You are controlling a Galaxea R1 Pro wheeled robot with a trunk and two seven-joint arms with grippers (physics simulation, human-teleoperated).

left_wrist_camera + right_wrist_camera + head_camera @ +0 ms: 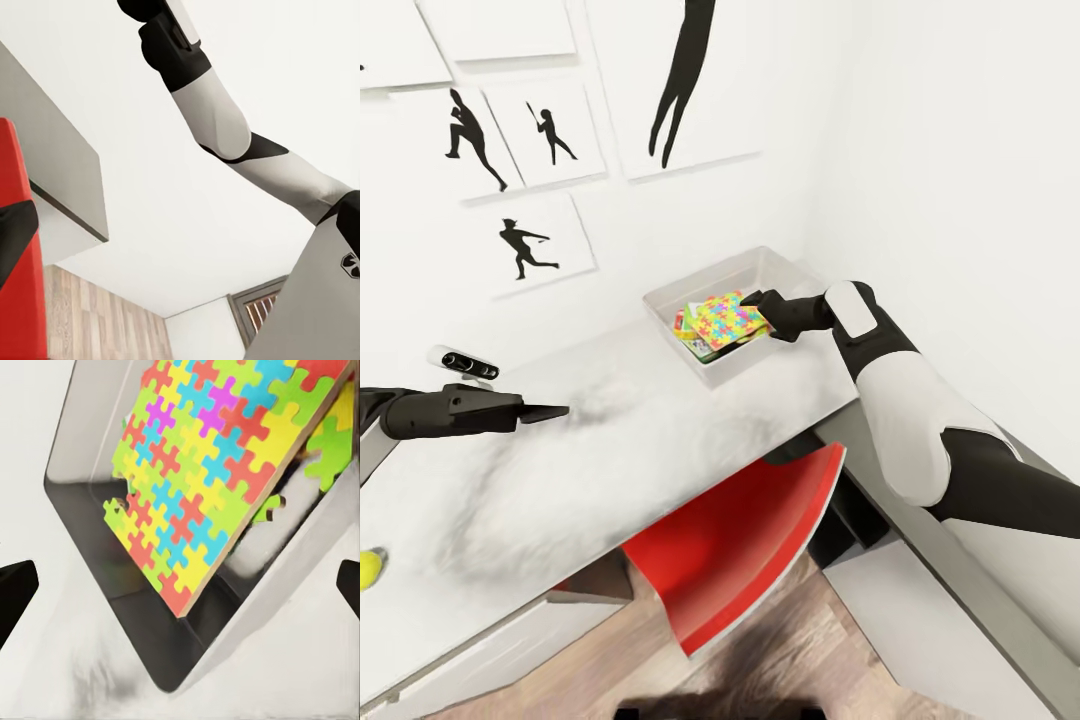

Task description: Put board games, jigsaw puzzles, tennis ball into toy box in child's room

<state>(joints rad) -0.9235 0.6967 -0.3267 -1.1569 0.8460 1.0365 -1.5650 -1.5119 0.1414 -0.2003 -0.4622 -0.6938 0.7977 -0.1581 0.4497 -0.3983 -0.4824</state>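
R gripper: fingers spread, over light grey square toy box.
Bright jigsaw-patterned sheet: lying in box.
L gripper: fingers spread.

No words, numbers or brand names can be read anywhere; the one sign is a small white emblem on a dark patch of the robot's body in the left wrist view, too small to make out; the wall pictures carry black sports silhouettes without lettering.
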